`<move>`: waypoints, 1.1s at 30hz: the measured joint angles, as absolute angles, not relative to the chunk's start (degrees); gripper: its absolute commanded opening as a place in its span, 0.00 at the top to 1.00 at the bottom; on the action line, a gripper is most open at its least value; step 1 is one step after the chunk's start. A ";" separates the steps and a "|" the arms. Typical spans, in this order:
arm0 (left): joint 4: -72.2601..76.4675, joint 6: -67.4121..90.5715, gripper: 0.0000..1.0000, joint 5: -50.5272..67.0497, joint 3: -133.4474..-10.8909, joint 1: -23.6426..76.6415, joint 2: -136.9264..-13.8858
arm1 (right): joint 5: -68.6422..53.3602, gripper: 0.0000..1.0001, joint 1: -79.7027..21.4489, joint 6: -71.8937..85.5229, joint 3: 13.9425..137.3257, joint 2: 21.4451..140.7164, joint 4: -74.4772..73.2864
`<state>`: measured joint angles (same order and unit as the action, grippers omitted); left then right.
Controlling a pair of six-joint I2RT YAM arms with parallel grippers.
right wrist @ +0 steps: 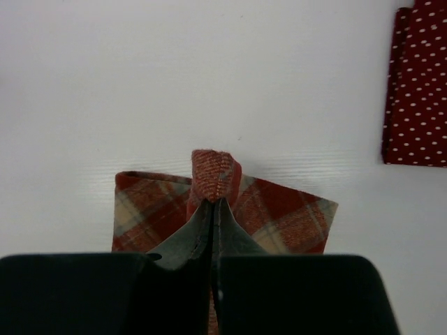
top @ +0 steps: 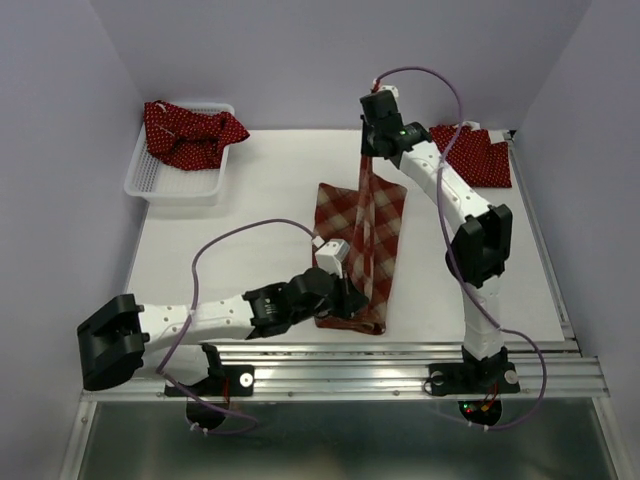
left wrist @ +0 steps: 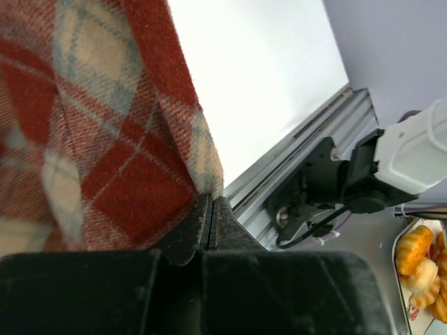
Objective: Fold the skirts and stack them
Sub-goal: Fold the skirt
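Observation:
The plaid skirt point(top: 380, 240) lies lengthwise on the middle of the table. My right gripper point(top: 370, 152) is shut on its far edge and holds that edge lifted; in the right wrist view the cloth point(right wrist: 279, 216) bunches at the gripper point(right wrist: 212, 202). My left gripper point(top: 345, 300) is shut on the near edge of the plaid skirt point(left wrist: 105, 139), lifted well above the table near its front edge; its tips meet at the cloth in the left wrist view point(left wrist: 212, 202). One polka-dot skirt point(top: 190, 130) is bunched in the basket. Another point(top: 475, 155) lies folded at the far right, also in the right wrist view point(right wrist: 415, 91).
The white mesh basket point(top: 150, 185) stands at the far left corner. The metal rail point(top: 400, 365) runs along the table's front edge, also seen in the left wrist view point(left wrist: 293, 153). Grey walls close in the table on three sides.

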<state>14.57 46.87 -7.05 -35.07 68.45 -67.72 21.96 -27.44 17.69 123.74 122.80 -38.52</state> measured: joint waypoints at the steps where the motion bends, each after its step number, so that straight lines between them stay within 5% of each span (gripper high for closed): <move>1: 14.87 46.48 1.00 -6.70 -36.73 68.90 -69.36 | 22.13 1.00 -26.87 17.67 123.13 121.75 -38.59; 20: 17.76 35.77 1.00 2.55 -58.24 75.40 -87.35 | 25.50 0.98 -13.28 12.73 109.38 107.57 -43.40; 33: 20.56 36.36 1.00 2.52 -53.43 75.37 -87.94 | 18.94 0.99 -13.45 11.57 109.21 107.46 -44.27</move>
